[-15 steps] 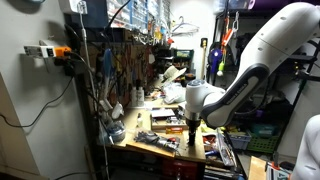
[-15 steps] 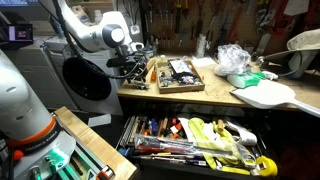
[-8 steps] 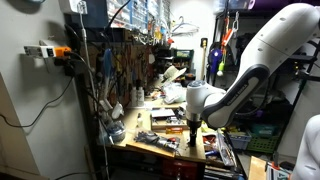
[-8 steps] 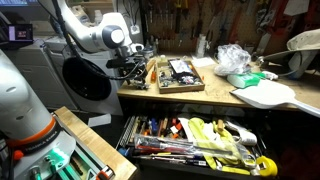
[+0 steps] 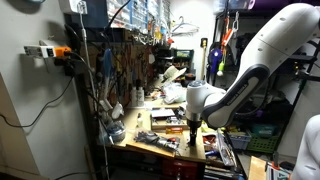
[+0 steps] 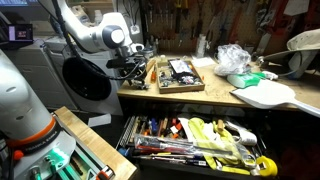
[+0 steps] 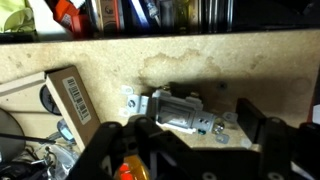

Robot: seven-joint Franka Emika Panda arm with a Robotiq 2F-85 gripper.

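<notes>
In the wrist view my gripper (image 7: 198, 130) is open, its two black fingers spread apart just above the wooden bench top (image 7: 230, 60). A small grey metal switch-like part (image 7: 178, 110) with mounting tabs lies flat on the wood between and just ahead of the fingers. I cannot tell if they touch it. In both exterior views the gripper (image 5: 192, 128) (image 6: 135, 68) hangs low over the near end of the cluttered workbench, beside a wooden tray of parts (image 6: 178, 74).
A box with a barcode label (image 7: 70, 95) lies left of the part. An orange-handled tool (image 7: 125, 170) is beside the fingers. Tools hang on the back wall (image 5: 130, 50). An open drawer full of tools (image 6: 190, 140) sticks out below the bench.
</notes>
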